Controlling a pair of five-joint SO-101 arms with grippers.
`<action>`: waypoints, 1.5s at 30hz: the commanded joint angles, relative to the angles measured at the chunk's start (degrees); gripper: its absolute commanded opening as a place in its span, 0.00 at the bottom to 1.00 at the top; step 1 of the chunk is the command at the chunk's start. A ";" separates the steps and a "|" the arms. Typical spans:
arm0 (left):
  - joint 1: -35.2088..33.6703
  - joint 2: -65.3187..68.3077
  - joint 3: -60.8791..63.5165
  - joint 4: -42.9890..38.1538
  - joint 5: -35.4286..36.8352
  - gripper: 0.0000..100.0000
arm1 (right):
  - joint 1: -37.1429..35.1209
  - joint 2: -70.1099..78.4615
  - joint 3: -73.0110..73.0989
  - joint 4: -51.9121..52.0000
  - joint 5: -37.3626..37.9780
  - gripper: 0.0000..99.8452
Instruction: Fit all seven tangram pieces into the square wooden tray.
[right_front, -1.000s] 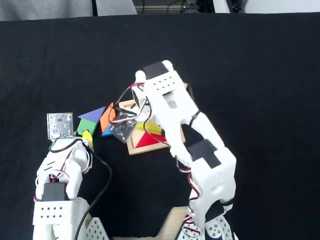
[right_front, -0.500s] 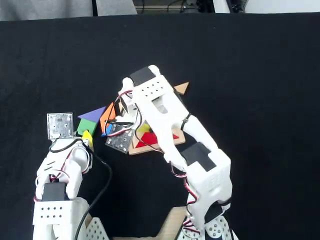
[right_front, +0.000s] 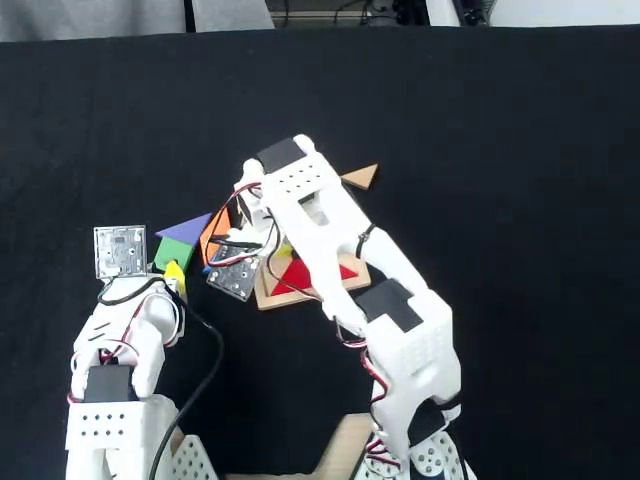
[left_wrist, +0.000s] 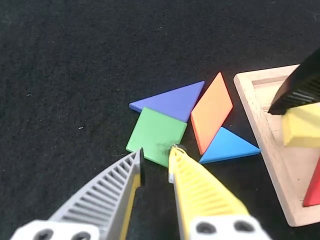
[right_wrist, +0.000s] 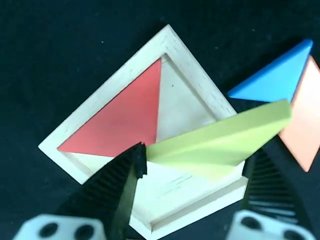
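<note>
No lettering, number or sign can be read on the tangram pieces (left_wrist: 156, 136) or the wooden tray (right_wrist: 100, 97).

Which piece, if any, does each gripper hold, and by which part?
The right gripper grips the yellow triangle by its opposite edges; the left gripper holds nothing.

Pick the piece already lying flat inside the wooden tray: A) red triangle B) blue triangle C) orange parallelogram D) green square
A: the red triangle lies flat inside the wooden tray; the blue triangle, green square and orange parallelogram lie on the cloth beside it.
</note>
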 joint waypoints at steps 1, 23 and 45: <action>0.75 -0.70 -0.13 -0.88 -0.62 0.11 | 0.79 -0.48 -2.51 -0.88 -1.23 0.30; 0.66 -0.70 -0.13 -0.88 -0.62 0.11 | 0.97 -0.57 -2.51 -0.53 -1.32 0.54; 0.31 -0.70 -0.13 -0.79 -0.62 0.11 | 6.51 -21.14 -14.20 15.38 -18.02 0.56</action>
